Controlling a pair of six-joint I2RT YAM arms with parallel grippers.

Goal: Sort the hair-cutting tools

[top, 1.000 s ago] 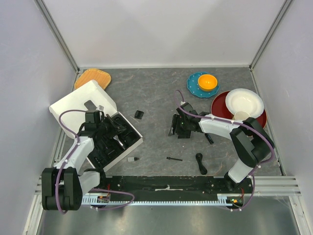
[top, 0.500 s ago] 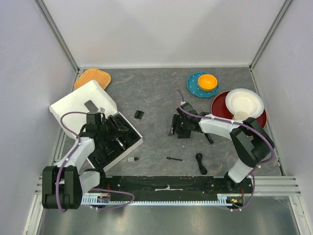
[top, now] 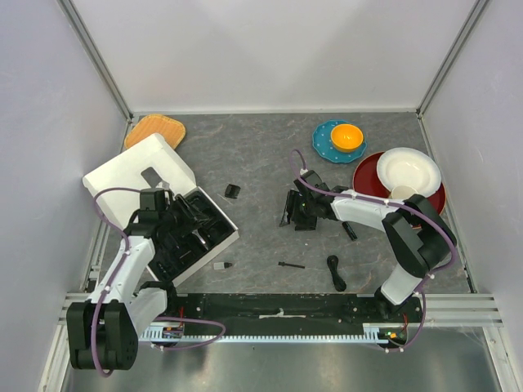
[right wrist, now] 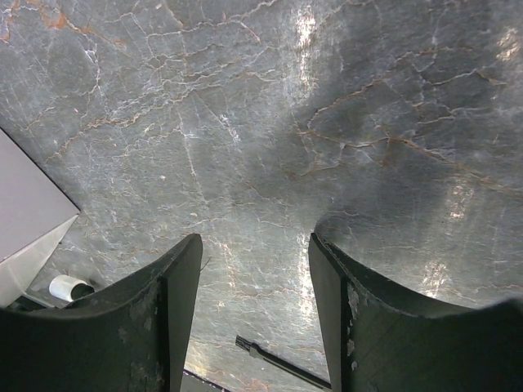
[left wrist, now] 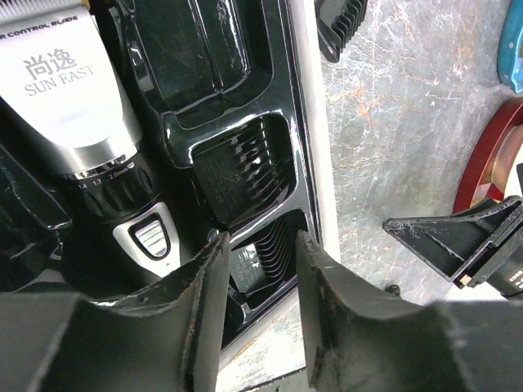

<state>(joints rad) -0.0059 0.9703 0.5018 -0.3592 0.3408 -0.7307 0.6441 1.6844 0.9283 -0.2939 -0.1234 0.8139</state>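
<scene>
The black-and-silver clipper [left wrist: 78, 106] lies in the black moulded tray [left wrist: 204, 49] of the white box [top: 135, 167]. A comb guard [left wrist: 245, 167] sits in a tray pocket, and another comb guard [left wrist: 274, 245] sits in the pocket below it. My left gripper [left wrist: 257, 269] is open just above that lower pocket and holds nothing; in the top view it [top: 194, 219] is over the tray. My right gripper [right wrist: 253, 245] is open and empty above bare table, mid-table in the top view [top: 288, 211]. One loose comb guard [top: 233, 191], a thin brush [top: 291, 265], a cable [top: 335, 272] and a small bit [top: 222, 265] lie on the table.
A teal plate [top: 325, 147] with an orange bowl [top: 346, 137] stands at the back right. A red plate [top: 368, 175] there holds a white bowl [top: 409, 167] and a cup [top: 400, 193]. An orange woven mat [top: 155, 129] lies at the back left. Another black piece [top: 350, 230] lies under my right arm.
My left arm has shifted slightly over the tray and its elbow has dropped toward the near edge. My right gripper has stayed in place. No object has moved.
</scene>
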